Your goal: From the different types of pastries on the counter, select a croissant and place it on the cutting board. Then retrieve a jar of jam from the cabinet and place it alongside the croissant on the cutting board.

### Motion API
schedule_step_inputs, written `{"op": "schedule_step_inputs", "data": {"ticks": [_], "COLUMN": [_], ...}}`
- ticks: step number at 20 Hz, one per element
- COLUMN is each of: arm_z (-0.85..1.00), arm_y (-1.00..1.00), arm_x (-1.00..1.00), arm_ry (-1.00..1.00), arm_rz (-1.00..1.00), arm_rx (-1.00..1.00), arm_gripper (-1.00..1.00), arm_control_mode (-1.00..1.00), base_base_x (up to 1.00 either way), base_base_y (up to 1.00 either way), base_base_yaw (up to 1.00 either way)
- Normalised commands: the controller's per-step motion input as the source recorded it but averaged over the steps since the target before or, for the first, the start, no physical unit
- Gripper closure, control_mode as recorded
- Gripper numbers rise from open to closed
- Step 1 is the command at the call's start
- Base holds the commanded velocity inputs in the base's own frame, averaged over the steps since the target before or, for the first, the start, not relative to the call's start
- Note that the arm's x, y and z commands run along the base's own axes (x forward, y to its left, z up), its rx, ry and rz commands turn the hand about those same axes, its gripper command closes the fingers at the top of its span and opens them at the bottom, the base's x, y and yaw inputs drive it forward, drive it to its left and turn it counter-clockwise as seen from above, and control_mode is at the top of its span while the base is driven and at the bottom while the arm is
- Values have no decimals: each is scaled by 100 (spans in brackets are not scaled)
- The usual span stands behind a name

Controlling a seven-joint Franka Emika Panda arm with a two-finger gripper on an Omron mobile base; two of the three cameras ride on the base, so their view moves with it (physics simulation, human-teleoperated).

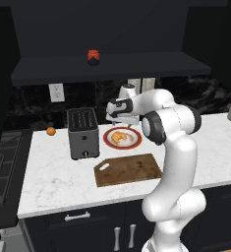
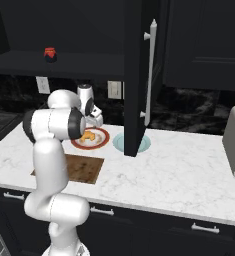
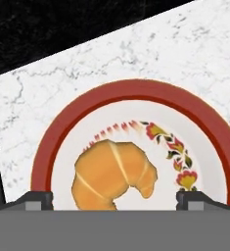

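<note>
Gripper [image 3: 114, 198] poised above the plate [image 3: 136, 90], fingers [image 3: 35, 200] spread wide either side of the croissant [image 3: 111, 174], ready to straddle it.

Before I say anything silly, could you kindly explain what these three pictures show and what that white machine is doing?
It is a white robot arm in a simulated kitchen. Two pictures come from cameras behind it, left and right; the third looks down from its hand. Its pincer is open, holding nothing, poised above a croissant on a red-rimmed plate. The marble counter also carries a toaster, a wooden cutting board with nothing on it and a small orange fruit. A jar of jam sits on the dark cabinet shelf above.
</note>
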Motion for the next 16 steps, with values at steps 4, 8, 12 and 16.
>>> {"op": "schedule_step_inputs", "data": {"ticks": [4, 8, 12, 16], "arm_z": [-6, -27, -38, -24], "arm_y": [2, 3, 9, 5], "arm_x": [41, 22, 0, 0], "arm_ry": [0, 0, 5, 7], "arm_rz": [-3, -7, -7, -6], "arm_rx": [0, 0, 0, 0], "arm_gripper": [-100, -100, -100, -100], "arm_control_mode": [-100, -100, -100, -100], "base_base_x": [0, 0, 0, 0], "base_base_y": [0, 0, 0, 0], "base_base_yaw": [0, 0, 0, 0]}}
